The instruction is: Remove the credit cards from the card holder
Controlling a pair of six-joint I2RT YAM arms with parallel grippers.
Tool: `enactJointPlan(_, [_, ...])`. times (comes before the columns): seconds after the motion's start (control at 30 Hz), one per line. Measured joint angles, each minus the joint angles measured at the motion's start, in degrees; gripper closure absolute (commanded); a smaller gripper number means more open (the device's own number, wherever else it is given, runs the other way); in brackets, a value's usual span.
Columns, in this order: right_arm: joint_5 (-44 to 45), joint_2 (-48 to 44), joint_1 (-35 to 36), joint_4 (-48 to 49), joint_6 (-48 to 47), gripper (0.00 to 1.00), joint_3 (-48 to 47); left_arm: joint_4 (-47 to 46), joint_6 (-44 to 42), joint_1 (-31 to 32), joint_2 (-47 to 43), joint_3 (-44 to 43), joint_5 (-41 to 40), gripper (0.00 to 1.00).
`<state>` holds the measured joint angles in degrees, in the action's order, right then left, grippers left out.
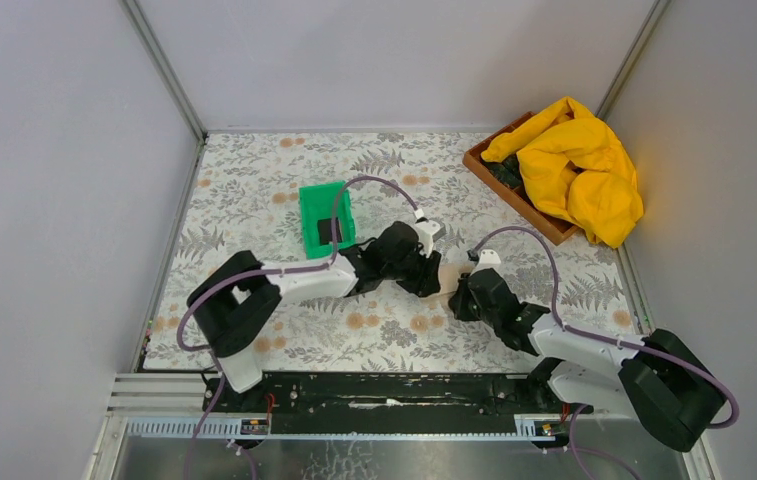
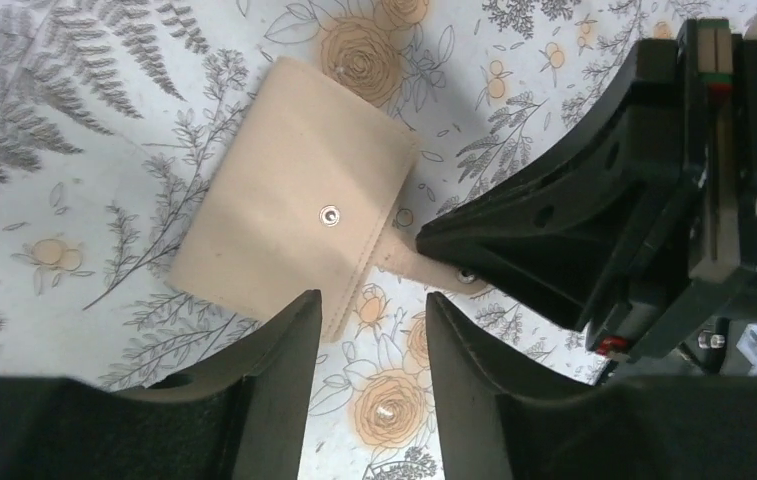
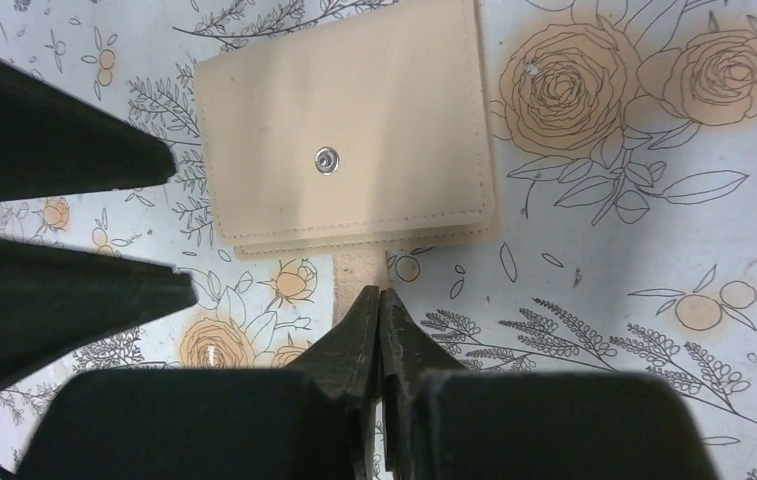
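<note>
The right gripper (image 3: 380, 298) is clamping the tab (image 3: 359, 268) at its tips, seemingly to flip the card holder (image 3: 349, 120) open, while the spread left gripper (image 2: 370, 303) is hovering beside it.

On the table (image 1: 254, 200): card holder (image 3: 344, 130), between left gripper (image 2: 372, 300) and right gripper (image 3: 381, 298). Bin (image 1: 326, 218) behind it, leftward. Tray (image 1: 510, 190) holding cloth (image 1: 579, 165) behind it, rightward.

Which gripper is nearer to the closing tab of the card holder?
Right. The right gripper is shut on the tab of the card holder. The left gripper is open, just beside the tab, at the holder's edge.
</note>
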<state>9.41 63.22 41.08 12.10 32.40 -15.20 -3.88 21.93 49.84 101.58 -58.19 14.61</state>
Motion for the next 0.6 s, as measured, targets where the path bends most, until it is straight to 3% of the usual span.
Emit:
enactJointPlan(0.3, [0.7,-2.9,0.0,-1.2,-0.4,0.94,1.0,-0.7,-14.2,3.7,-4.5,6.0,-14.2,0.5])
enactJointPlan(0.6, [0.7,-2.8,0.0,-1.3,-0.4,0.94,1.3,-6.4,-22.1,6.8,-4.9,13.0,-20.0,0.5])
